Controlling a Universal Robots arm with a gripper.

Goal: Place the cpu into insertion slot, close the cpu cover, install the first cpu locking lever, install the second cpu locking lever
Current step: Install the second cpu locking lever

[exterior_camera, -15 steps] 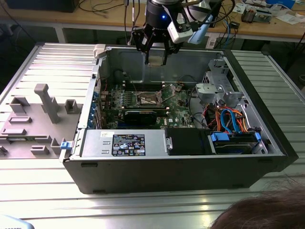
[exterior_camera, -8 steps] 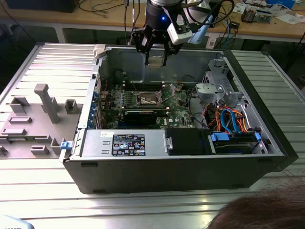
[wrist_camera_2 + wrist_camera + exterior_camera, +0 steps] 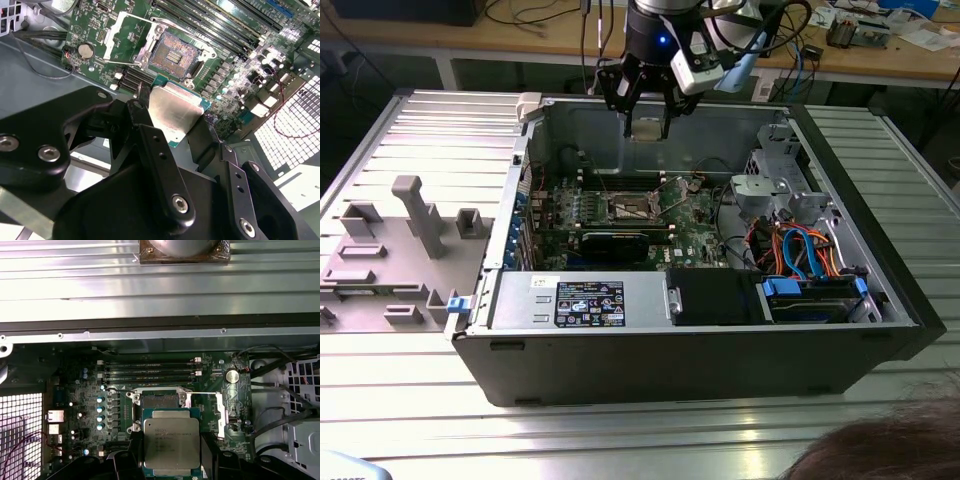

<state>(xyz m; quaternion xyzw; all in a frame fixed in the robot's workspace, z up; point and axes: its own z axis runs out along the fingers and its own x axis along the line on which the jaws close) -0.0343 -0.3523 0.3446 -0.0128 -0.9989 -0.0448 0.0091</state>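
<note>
My gripper (image 3: 646, 128) hangs over the back wall of the open computer case (image 3: 720, 350), shut on the cpu (image 3: 175, 112), a flat square chip with a dull silver top. In both wrist views the black fingers (image 3: 145, 107) clamp two opposite edges of the chip. The insertion slot (image 3: 172, 54) lies uncovered on the green board, apart from the chip, its dark pin field showing. The cpu cover (image 3: 119, 36) stands flipped open beside the slot. Thin wire locking levers (image 3: 186, 34) stick out unlatched around it. In the first wrist view the cpu (image 3: 171, 444) hovers just short of the insertion slot (image 3: 161, 401).
Long memory slots (image 3: 150, 367) run beside the socket. A black graphics card (image 3: 615, 240), a power supply (image 3: 590, 300) and a drive cage with orange and blue cables (image 3: 800, 250) stand inside the case. A grey fixture plate (image 3: 400, 240) sits at the exterior view's left. A person's head (image 3: 880, 450) shows bottom right.
</note>
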